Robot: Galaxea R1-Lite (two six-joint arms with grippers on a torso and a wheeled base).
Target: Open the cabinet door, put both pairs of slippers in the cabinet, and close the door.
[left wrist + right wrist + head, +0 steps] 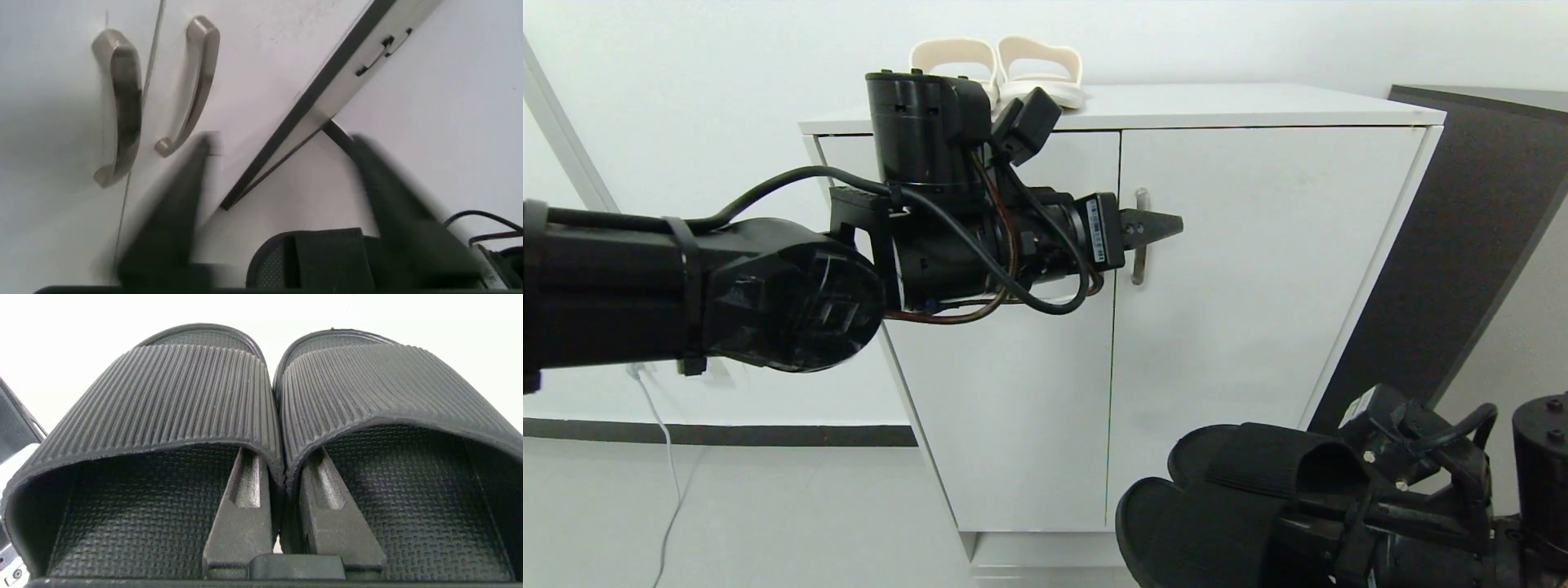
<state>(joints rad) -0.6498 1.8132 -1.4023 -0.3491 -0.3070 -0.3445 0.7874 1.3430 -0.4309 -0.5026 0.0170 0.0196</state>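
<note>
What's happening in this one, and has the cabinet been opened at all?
Not yet: both doors of the white cabinet are shut. The left gripper is open and held out at the door handles, gripping neither. The right gripper is low beside the cabinet, shut on the pair of black slippers, pinching their two inner sides together. The white slippers sit on top of the cabinet, near its back edge.

White wall (686, 82), dark baseboard (719, 434), pale floor (809, 523)
</note>
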